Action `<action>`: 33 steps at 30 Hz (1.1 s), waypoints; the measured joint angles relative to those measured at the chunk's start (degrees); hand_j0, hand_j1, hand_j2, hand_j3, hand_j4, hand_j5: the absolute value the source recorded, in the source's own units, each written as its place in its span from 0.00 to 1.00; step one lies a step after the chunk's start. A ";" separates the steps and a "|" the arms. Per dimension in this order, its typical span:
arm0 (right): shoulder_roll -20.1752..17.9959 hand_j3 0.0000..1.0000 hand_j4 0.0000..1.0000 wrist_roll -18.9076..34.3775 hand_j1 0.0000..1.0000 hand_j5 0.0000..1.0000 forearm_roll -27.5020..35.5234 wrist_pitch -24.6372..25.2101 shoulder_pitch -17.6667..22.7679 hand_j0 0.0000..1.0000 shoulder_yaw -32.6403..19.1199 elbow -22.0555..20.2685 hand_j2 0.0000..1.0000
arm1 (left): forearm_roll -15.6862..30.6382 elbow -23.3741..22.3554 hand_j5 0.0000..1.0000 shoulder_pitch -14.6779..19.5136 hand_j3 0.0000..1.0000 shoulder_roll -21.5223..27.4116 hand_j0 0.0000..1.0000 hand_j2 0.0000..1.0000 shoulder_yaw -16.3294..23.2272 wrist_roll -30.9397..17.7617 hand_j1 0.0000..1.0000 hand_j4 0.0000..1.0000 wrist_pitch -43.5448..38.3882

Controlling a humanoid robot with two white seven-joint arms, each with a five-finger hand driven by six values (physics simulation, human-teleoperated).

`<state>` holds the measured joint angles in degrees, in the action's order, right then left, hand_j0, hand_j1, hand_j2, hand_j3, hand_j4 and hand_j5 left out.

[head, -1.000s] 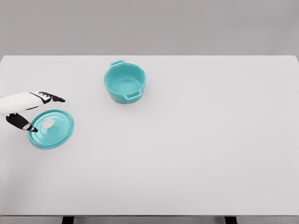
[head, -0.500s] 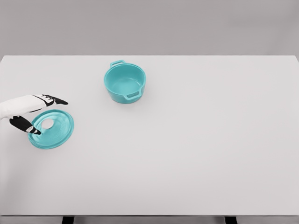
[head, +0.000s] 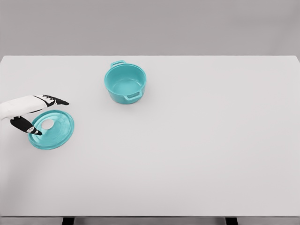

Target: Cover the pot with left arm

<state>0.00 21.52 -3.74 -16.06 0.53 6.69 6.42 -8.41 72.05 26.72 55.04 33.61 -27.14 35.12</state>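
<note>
Open teal pot, flat teal lid with white knob, left hand spread

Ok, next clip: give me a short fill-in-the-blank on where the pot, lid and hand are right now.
1. The teal pot stands on the table with nothing covering it, so it is ____.
2. The lid lies flat on the table to the ____ of the pot in the head view.
3. The left hand, fingers spread, reaches over the lid's ____ knob.

Missing words: open; left; white
</note>
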 measured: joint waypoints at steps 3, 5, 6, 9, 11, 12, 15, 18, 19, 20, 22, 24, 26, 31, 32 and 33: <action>0.00 1.00 1.00 0.01 1.00 1.00 0.00 0.00 0.00 1.00 0.00 0.00 1.00 | 0.07 0.27 1.00 -0.09 1.00 0.00 1.00 1.00 0.04 0.03 1.00 1.00 0.00; 0.00 1.00 1.00 0.00 1.00 1.00 0.00 0.00 0.00 1.00 0.00 0.00 1.00 | 0.09 0.42 1.00 -0.26 1.00 0.00 1.00 1.00 0.07 0.04 1.00 1.00 0.00; 0.00 1.00 1.00 0.00 1.00 1.00 0.00 0.00 0.00 1.00 0.00 0.00 1.00 | 0.08 0.45 1.00 -0.35 1.00 0.00 1.00 1.00 0.07 0.04 1.00 1.00 0.00; 0.00 1.00 1.00 0.00 1.00 1.00 0.00 0.00 0.00 1.00 0.00 0.00 1.00 | 0.05 0.47 0.91 -0.70 0.91 0.00 0.91 0.91 0.09 0.03 0.91 0.91 0.00; 0.00 1.00 1.00 0.01 1.00 1.00 0.00 0.00 0.00 1.00 0.00 0.00 1.00 | 0.04 0.35 0.87 -0.79 0.87 0.00 0.87 0.87 0.09 0.03 0.87 0.87 0.00; 0.00 1.00 1.00 0.02 1.00 1.00 0.00 0.00 0.00 1.00 0.00 0.00 1.00 | 0.01 0.23 0.87 -0.79 0.87 0.00 0.87 0.87 0.09 0.01 0.87 0.87 0.00; 0.00 1.00 1.00 0.02 1.00 1.00 0.00 0.00 0.00 1.00 0.00 0.00 1.00 | -0.03 0.03 0.85 -0.88 0.85 0.00 0.85 0.85 0.13 -0.02 0.85 0.85 0.00; 0.00 1.00 1.00 0.01 1.00 1.00 0.00 0.00 0.00 1.00 0.00 0.00 1.00 | -0.06 -0.06 0.86 -1.05 0.86 0.03 0.86 0.86 0.11 -0.03 0.86 0.86 0.00; 0.00 1.00 1.00 0.00 1.00 1.00 0.00 0.00 0.00 1.00 0.00 0.00 1.00 | -0.07 -0.09 0.86 -1.14 0.86 0.05 0.86 0.86 0.16 -0.03 0.86 0.86 0.00; 0.00 1.00 1.00 0.00 1.00 1.00 0.00 0.00 0.00 1.00 0.00 0.00 1.00 | -0.07 -0.11 0.86 -1.14 0.86 0.06 0.86 0.86 0.19 -0.03 0.86 0.86 0.00; 0.00 1.00 1.00 0.00 1.00 1.00 0.00 0.00 0.00 1.00 0.00 0.00 1.00 | -0.06 -0.15 0.84 -1.14 0.84 0.08 0.84 0.84 0.23 -0.03 0.84 0.84 0.00; 0.00 1.00 1.00 0.00 1.00 1.00 0.00 0.00 0.00 1.00 0.00 0.00 1.00 | 0.70 -0.25 0.77 -1.84 0.77 0.13 0.77 0.77 0.07 -0.07 0.77 0.77 -0.20; 0.00 1.00 1.00 -0.01 1.00 1.00 0.00 0.00 0.00 1.00 0.00 0.00 1.00 | 0.87 -0.39 0.65 -1.85 0.65 0.09 0.65 0.65 0.11 -0.13 0.65 0.65 -0.19; 0.00 1.00 1.00 0.00 1.00 1.00 0.00 0.00 0.00 1.00 0.00 0.00 1.00 | 0.46 -0.54 0.47 -1.93 0.47 0.07 0.47 0.47 0.21 -0.11 0.47 0.47 -0.10; 0.00 1.00 1.00 0.01 1.00 1.00 0.00 0.00 0.00 1.00 0.00 0.00 1.00 | 0.40 -0.54 0.44 -1.93 0.44 0.09 0.44 0.44 0.22 -0.12 0.44 0.44 -0.08; 0.00 1.00 1.00 0.01 1.00 1.00 0.00 0.00 0.00 1.00 0.00 0.00 1.00 | 0.40 -0.53 0.42 -2.02 0.42 0.12 0.42 0.42 0.22 -0.12 0.42 0.42 -0.09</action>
<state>0.00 21.53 -3.74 -16.06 0.53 6.69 6.42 -8.02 71.52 24.70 55.16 33.83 -27.26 35.03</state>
